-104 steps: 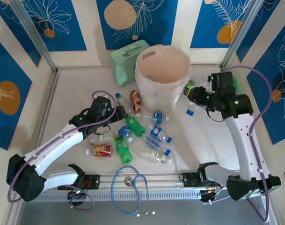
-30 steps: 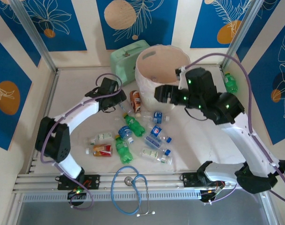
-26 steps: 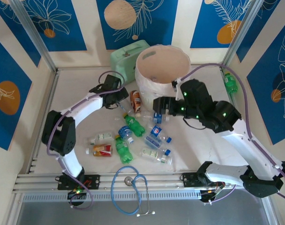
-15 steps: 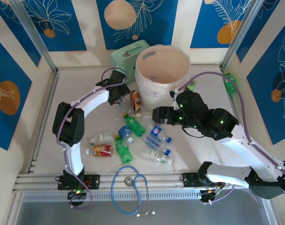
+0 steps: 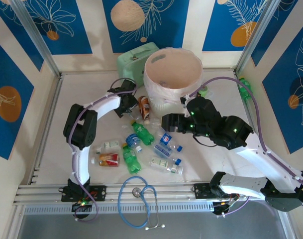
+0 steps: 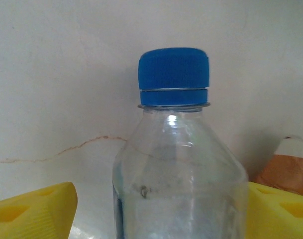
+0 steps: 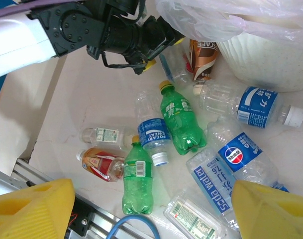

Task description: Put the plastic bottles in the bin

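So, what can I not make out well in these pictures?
Left wrist view: the clear bottle is cut off below the shoulder by the bottom edge, so there is no label to read.
Top view: the fingertips of the left gripper are largely hidden under its own wrist.
Right wrist view: the bin is cut off by the top edge, so its contents are unknown.

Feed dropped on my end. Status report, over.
Left hand open, straddling blue-capped bottle beside bin. Right hand open, empty, over loose bottles. Brown-labelled bottle close beside it.
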